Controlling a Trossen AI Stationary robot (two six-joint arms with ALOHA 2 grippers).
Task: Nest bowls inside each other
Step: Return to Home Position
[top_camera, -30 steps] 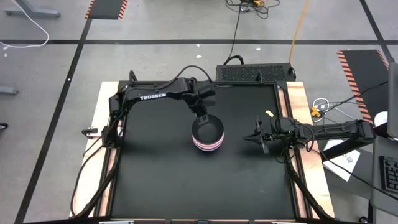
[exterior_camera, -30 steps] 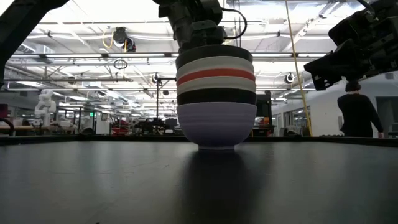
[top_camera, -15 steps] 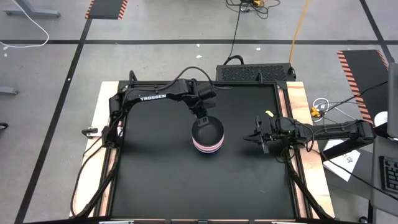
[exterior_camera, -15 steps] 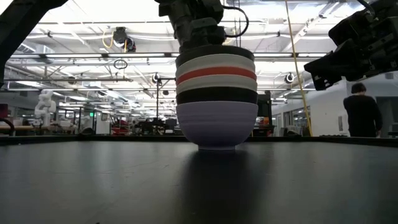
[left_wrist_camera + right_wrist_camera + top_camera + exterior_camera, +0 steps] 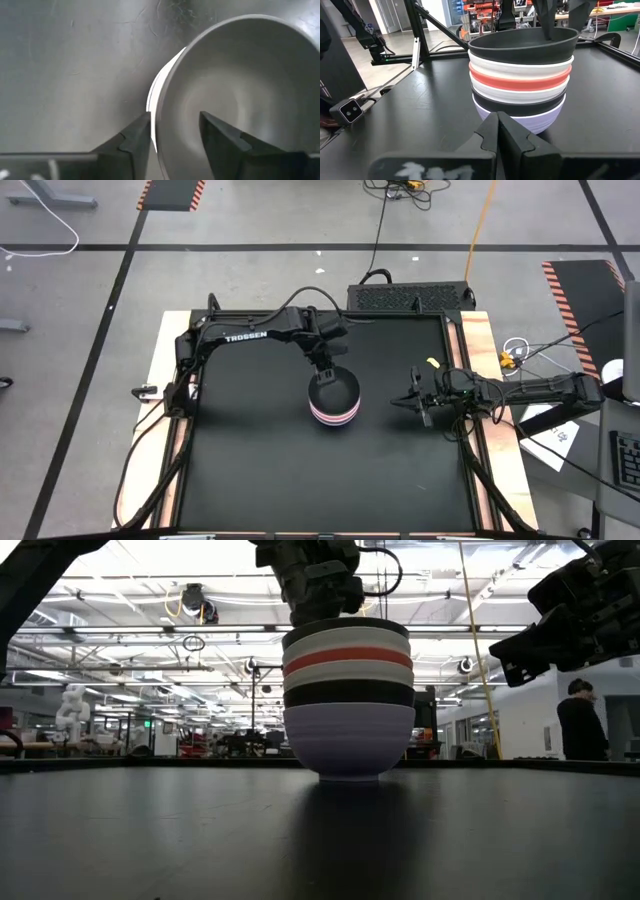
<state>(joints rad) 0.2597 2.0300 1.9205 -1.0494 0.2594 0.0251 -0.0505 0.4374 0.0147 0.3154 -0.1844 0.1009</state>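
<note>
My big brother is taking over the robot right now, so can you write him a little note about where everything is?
Left pincer: open, one finger on each side of the top black bowl's rim, at mid-table.
Right pincer: shut, empty, above the right side of the table.
Bowls: all six nested in one stack, with the lavender bowl at the bottom, then black, white, red, white, black.
Done: the nesting.
Left: probably just lifting the left pincer clear and parking both arms.
</note>
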